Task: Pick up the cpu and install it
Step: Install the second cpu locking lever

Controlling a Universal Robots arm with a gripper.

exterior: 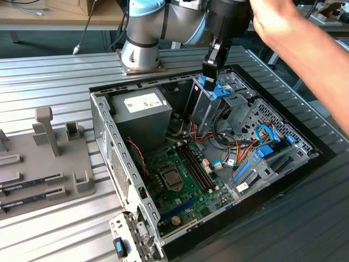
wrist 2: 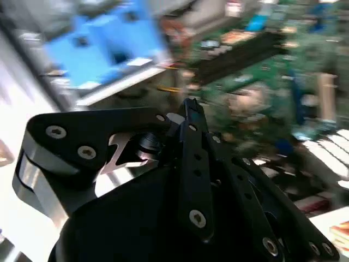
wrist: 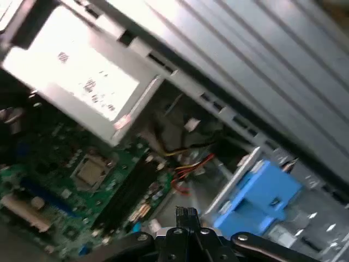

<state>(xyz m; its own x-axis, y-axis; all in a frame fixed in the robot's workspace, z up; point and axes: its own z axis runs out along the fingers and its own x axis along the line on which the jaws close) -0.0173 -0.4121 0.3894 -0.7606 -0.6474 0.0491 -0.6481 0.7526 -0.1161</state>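
- Gripper [exterior: 209, 72] hanging above the open computer case [exterior: 103, 136], over the drive-bay area near the case's far edge, just above a blue bracket [exterior: 218, 90].
- Fingers [wrist 2: 192, 117] pressed together in both wrist views, tips meeting in a narrow black point with nothing seen between them.
- The cpu [exterior: 170, 178] lying flat in its socket on the green motherboard [exterior: 188, 188], toward the near part of the case floor, well apart from the gripper.
- Same chip seen in the first wrist view as a silvery square [wrist: 91, 169] framed by the socket, beside the dark memory slots [wrist: 128, 194].
- Grey power supply [exterior: 143, 112] with a white label sitting in the far corner of the case on the exterior view's left.
- Bundle of red, yellow and orange wires [wrist: 188, 164] running between the power supply and the blue bracket.
- Case resting on a ribbed metal table [exterior: 65, 71]; arm base [exterior: 140, 52] bolted to the table just beyond the case's far edge.
- Grey fixture tray [exterior: 54, 158] with upright posts near the table's edge on the exterior view's left, holding long dark memory sticks [exterior: 32, 185].
- A person's hand [exterior: 272, 19] and forearm reaching in from the exterior view's upper right, close to the arm's wrist above the case.
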